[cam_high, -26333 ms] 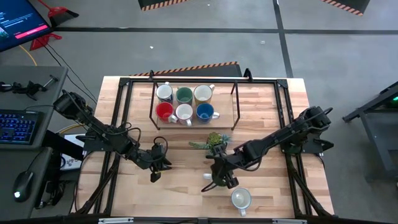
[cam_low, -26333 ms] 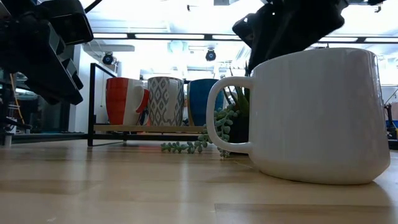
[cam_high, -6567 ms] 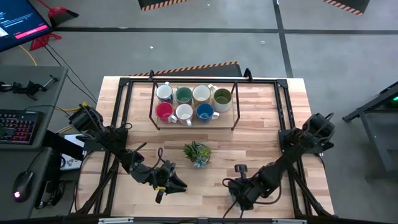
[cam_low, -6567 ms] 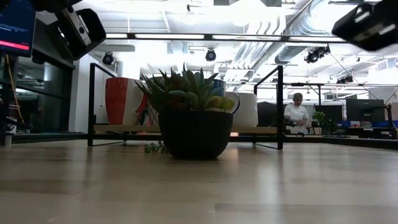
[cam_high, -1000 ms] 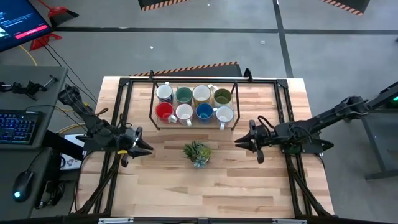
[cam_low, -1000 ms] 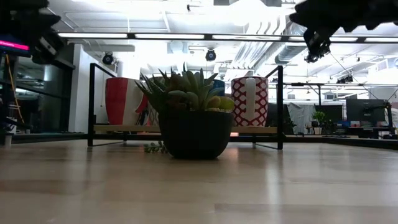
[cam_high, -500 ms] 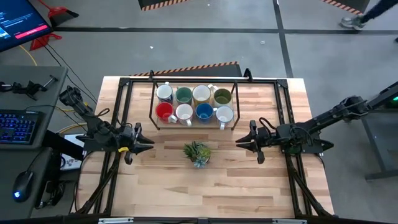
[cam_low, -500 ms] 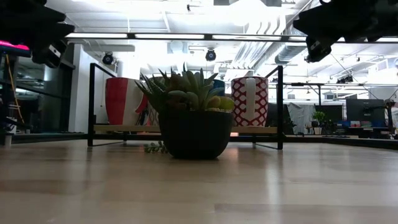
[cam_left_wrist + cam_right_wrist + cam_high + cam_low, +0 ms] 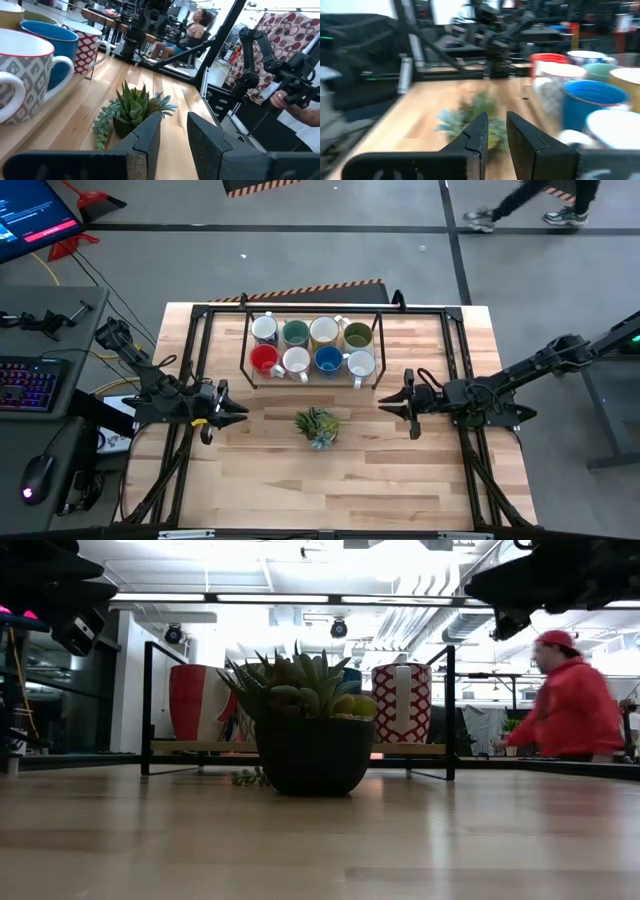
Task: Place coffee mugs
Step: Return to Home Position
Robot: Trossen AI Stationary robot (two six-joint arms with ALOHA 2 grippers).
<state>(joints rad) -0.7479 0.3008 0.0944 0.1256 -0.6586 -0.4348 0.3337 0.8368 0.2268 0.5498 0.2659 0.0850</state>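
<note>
Several coffee mugs stand upright in two rows on a low wooden shelf inside a black frame at the table's far middle; among them are teal, olive, red, blue and white ones. The low view shows a red mug and a red-and-white patterned mug on it. My left gripper hovers left of the shelf's near corner, open and pointing level toward the plant. My right gripper hovers right of it, open and pointing left. The gaps of the left gripper and the right gripper hold nothing.
A small spiky plant in a dark pot stands on the table between the two grippers, just in front of the shelf. Black frame rails run along the table's sides. A person in red walks past beyond the table.
Both grippers have risen and tipped toward level, and the right one has rolled slightly. An olive mug and a white mug have been added to the shelf, and the plant has shifted. A person has walked into view behind the table.
</note>
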